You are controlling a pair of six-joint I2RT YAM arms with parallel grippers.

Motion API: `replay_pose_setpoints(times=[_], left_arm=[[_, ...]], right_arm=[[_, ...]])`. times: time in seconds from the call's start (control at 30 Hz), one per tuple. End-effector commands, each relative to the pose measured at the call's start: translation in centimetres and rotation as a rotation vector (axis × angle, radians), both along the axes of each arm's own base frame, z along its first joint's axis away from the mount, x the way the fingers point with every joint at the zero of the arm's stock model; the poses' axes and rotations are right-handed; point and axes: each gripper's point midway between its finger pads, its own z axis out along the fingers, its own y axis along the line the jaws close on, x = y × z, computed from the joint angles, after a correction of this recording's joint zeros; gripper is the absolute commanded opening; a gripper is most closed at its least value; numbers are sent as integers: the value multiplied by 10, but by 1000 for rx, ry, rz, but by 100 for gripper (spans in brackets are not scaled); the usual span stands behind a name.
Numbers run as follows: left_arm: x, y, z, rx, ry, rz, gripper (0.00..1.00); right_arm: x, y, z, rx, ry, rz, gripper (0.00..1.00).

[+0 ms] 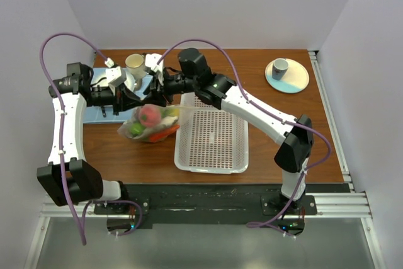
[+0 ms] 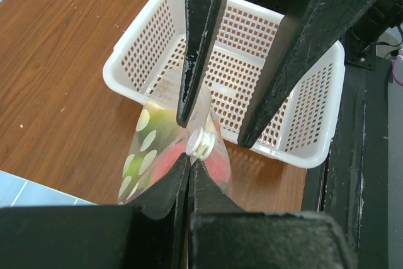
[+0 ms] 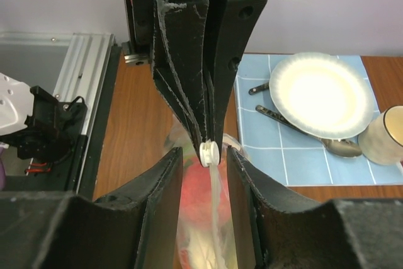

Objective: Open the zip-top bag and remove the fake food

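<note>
Two grippers meet at the zip-top bag (image 1: 151, 125) of fake food (image 1: 149, 115), held left of the table's (image 1: 113, 155) middle beside the white basket (image 1: 189, 159): the left gripper (image 2: 189, 162) pinches the zip edge, while the right gripper (image 2: 213, 131), spread astride the white slider (image 3: 208, 152), should nip it squarely before pulling.

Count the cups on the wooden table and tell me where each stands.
2. A cream cup stands at the far edge, left of centre; a grey cup sits on the round white-and-blue plate in the far right corner. The arms may hide others.
</note>
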Motion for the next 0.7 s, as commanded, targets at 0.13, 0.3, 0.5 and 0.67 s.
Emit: replay_pose_setpoints(times=[0.13,0.3,0.5,0.67], left_arm=[[-3,-5,18,-12,-59,-19,1],[-5,-5,19,0,-71,-17,1],[-7,-5,20,8,-77,-16,1],[-8,-4,16,19,-71,-11,1]], right_arm=[[1,10,10,39,-1,13,35],[3,12,7,38,-2,9,34],[5,14,7,43,1,3,23],[4,13,9,49,1,5,22]])
